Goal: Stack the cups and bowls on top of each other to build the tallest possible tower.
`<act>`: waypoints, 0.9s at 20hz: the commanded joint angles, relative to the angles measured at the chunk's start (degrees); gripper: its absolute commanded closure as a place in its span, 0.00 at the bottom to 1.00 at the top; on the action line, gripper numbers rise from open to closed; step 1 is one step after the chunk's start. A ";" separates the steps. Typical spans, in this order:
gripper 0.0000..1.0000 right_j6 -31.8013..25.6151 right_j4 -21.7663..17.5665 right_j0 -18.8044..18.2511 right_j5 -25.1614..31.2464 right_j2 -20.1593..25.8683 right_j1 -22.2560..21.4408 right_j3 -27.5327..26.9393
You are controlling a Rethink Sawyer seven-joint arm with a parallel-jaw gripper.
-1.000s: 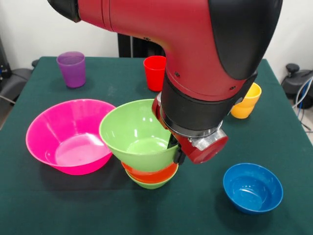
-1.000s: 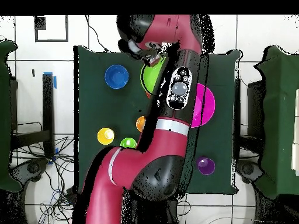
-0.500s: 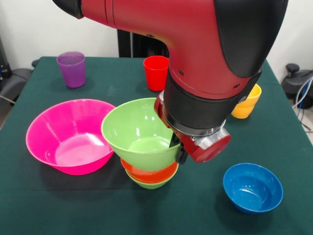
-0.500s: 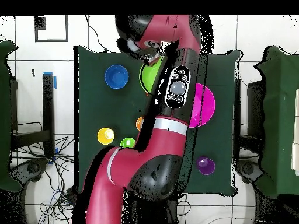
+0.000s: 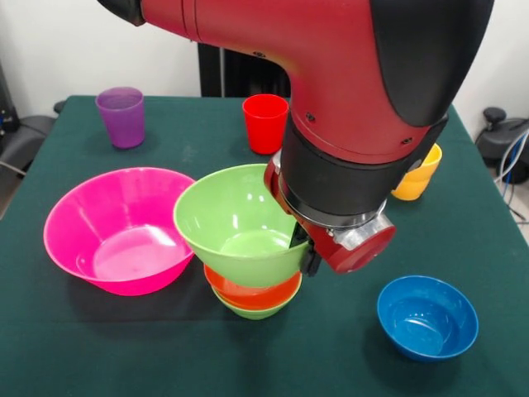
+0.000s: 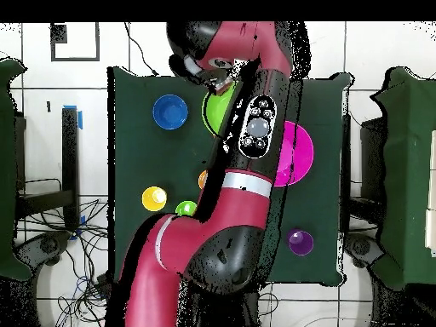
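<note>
My gripper (image 5: 304, 251) is shut on the right rim of the large lime green bowl (image 5: 235, 223), which it holds tilted. That bowl hangs above the red-orange bowl (image 5: 252, 294), which rests in the small green bowl (image 5: 256, 313); those lower two make the tower. The huge pink bowl (image 5: 116, 227) lies just left of it, and the blue bowl (image 5: 427, 317) sits front right. Behind stand the purple cup (image 5: 121, 116) and red cup (image 5: 264, 122). The yellow cup (image 5: 430, 155) peeks out behind the arm. In the overhead view the light green cup (image 6: 186, 208) stands beside the yellow cup (image 6: 154, 198).
The bulky red arm (image 5: 347, 99) hangs over the middle of the green table (image 5: 124, 347) and hides the area behind the tower. Cables and a chair base lie off the table's right edge.
The arm and the large green bowl have drifted slightly right and up in the front view. The other bowls and cups have stayed put.
</note>
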 commanded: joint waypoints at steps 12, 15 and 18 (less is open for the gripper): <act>1.00 4.08 1.39 1.54 -2.35 -0.82 0.58 2.31; 1.00 3.50 1.23 1.56 -2.46 -1.06 0.85 2.34; 1.00 2.67 0.78 1.57 -1.75 -1.44 0.78 2.52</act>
